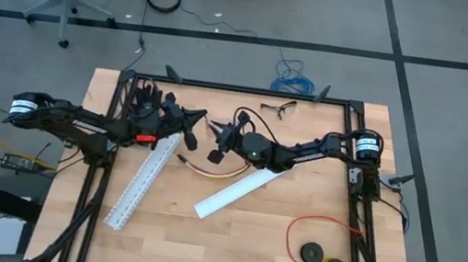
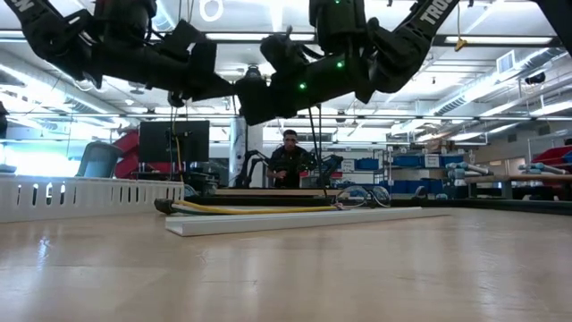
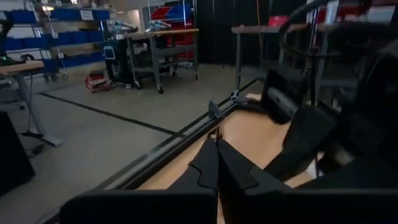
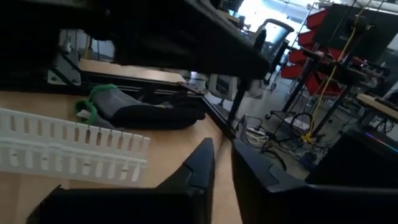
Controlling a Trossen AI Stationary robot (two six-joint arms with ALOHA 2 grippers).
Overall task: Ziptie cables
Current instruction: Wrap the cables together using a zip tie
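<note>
Workshop floor and shelving surround the pale wooden desk (image 1: 227,241), which sits inside a black frame. We use the high view as the clock face.

Both arms hover over the desk's upper middle, raised off the surface as the low view confirms. The left pincer (image 1: 190,125) points toward 3 o'clock with its fingers pressed together; the left wrist view shows them meeting with no gap and a thin thing at their tips. The right pincer (image 1: 222,138) points toward 9 o'clock, its fingers parted by a narrow slit in the right wrist view, with nothing visibly pinched.

The loose bundle of thin coloured cables (image 1: 201,167) lies flat on the desk between a long white slotted plastic channel and a long plain white strip. It ends in a small dark plug (image 1: 183,158). Its long axis runs roughly 9 to 3 o'clock, curving slightly.

From the right pincer the bundle lies at about 7 o'clock, close by. From the left pincer it lies at about 5 o'clock, slightly farther off. We judge the right arm marginally nearer. Either pincer must descend and turn crosswise to that axis to take the bundle. We see a thin strand, likely the ziptie, between the two pincers' tips.
</note>
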